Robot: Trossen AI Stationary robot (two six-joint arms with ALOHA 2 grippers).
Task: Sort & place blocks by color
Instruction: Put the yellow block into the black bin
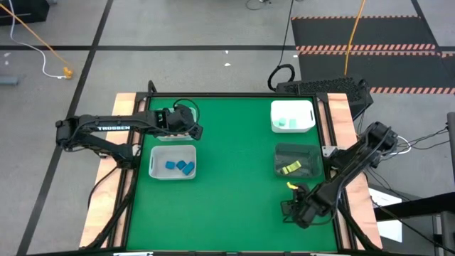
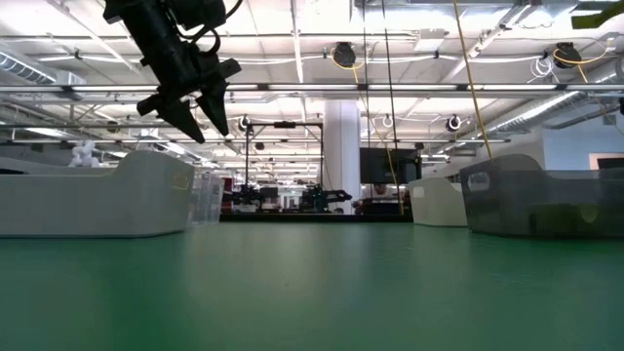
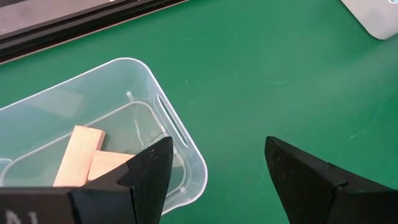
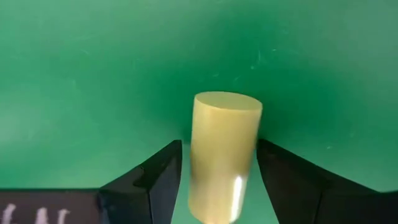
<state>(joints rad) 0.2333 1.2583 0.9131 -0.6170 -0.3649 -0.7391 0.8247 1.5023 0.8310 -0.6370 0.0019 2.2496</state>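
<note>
Left arm: dark, near-black jointed links; long forearm link (image 1: 106, 129) carried white block lettering "TROSSEN".
Left arm cabling: thin black cable looped beside the wrist housing.
Left gripper (image 3: 217, 180): two matte black wedge-shaped fingers with bevelled, angular faces; flat black bar across their base with part of a white marking at its edge.
Left gripper, low view (image 2: 202, 110): black tapered fingers, pointed at the tips, under a blocky black wrist with black cable loops.
Right arm (image 1: 352, 167): same dark finish, slim links, bulkier rounded joint housing at the elbow.
Right gripper (image 4: 217, 180): two black angular fingers; faint white markings on the black base bar.
</note>
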